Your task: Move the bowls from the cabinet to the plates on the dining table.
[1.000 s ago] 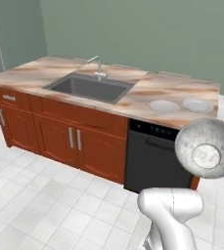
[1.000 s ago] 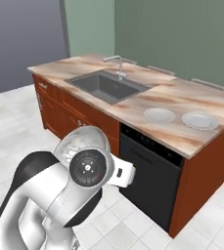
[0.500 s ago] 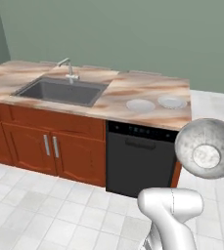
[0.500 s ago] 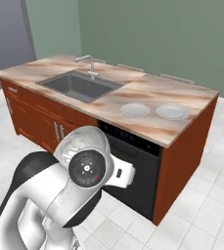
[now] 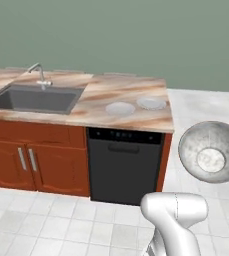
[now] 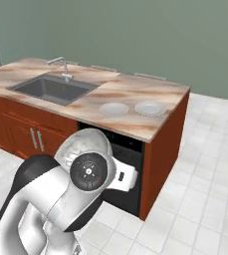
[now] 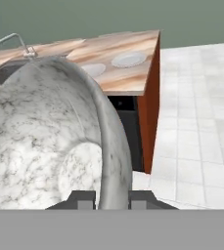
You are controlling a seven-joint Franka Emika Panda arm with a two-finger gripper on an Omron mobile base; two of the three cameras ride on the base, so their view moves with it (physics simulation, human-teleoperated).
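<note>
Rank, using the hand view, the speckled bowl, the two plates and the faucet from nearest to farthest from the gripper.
1. Grey speckled bowl, its rim pinched in the gripper.
2. Nearer plate, mid-countertop.
3. Farther plate, nearer the countertop's right end.
4. Faucet, far left by the sink.

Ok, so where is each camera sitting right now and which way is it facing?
Left base view: behind the arm's left, looking forward and down at the dining table, the plates and the held grey bowl; white arm at lower right.
Right base view: behind its right, same table and plates from the other side; arm at lower left.
Hand view: on the hand, along the gripper, jaws closed on the bowl's rim, table beyond.
All three share the plates and sink.
</note>
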